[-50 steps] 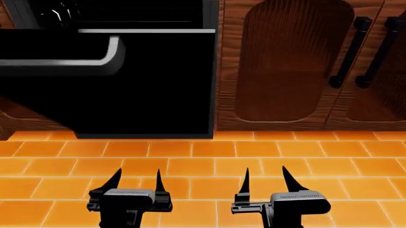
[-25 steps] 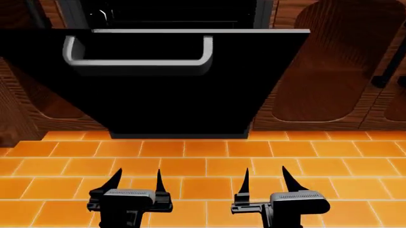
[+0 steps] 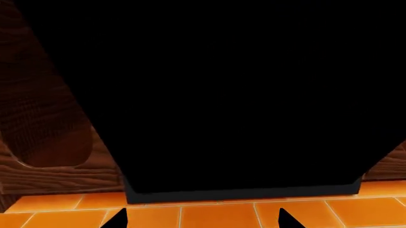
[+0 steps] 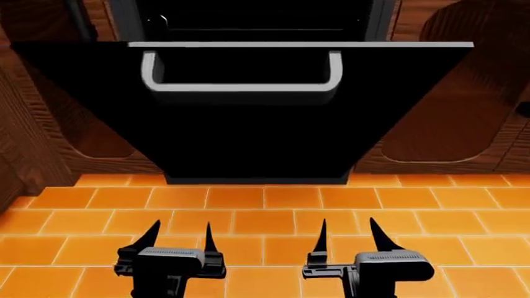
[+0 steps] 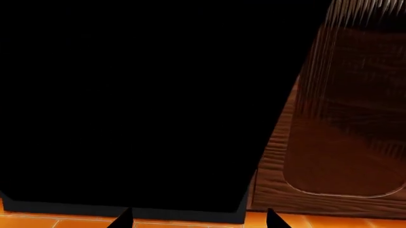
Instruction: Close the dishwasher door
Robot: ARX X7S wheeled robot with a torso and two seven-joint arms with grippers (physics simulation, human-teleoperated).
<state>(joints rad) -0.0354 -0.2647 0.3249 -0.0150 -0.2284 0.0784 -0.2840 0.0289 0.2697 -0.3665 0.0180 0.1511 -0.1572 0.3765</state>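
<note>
The dishwasher door is a wide glossy black panel, tilted open toward me, with a silver-grey U-shaped handle near its upper edge. Behind its top edge the dark dishwasher interior shows. The same black panel fills the left wrist view and the right wrist view. My left gripper and right gripper hover low over the orange tiled floor, a stretch short of the door's lower edge. Both stand open with nothing between their fingers.
Brown wooden cabinet doors flank the dishwasher on the left and right. Orange floor tiles lie between me and the cabinets. A cabinet front also shows in the right wrist view and the left wrist view.
The view has shifted left, so the dishwasher door and handle have moved from the far left to the centre of the head view. The grippers keep their pose.
</note>
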